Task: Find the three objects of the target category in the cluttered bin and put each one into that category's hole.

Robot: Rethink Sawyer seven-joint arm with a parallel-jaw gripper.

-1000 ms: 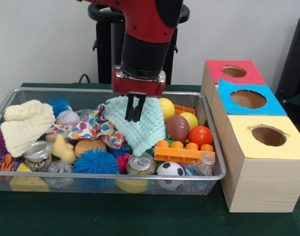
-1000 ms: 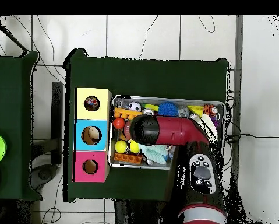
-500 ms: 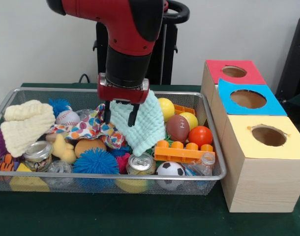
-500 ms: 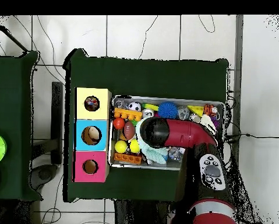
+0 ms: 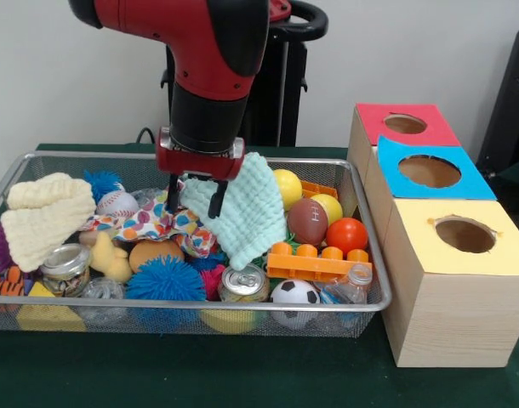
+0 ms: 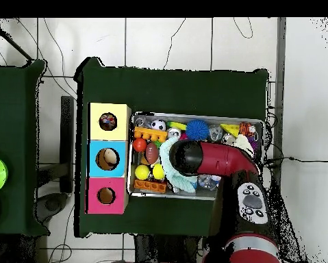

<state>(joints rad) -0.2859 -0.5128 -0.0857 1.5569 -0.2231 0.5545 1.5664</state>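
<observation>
The claw (image 5: 194, 195) hangs spread over the pale mint knitted cloth (image 5: 242, 211) in the wire mesh bin (image 5: 374, 280), gripping nothing. Closing here risks snagging the confetti-patterned fabric (image 5: 153, 221) just beside the cloth, dragging both up together.

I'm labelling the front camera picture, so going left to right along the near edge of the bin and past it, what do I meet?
Yellow wedge → blue spiky ball → tin can → soccer ball → clear plastic bottle → yellow-topped box.

Bin (image 5: 362, 299) sits on the surface (image 5: 242, 382), three boxes (image 5: 451, 280) to its right. Cloth (image 5: 247, 212) lies mid-bin; can (image 5: 243, 283) in front of it.
</observation>
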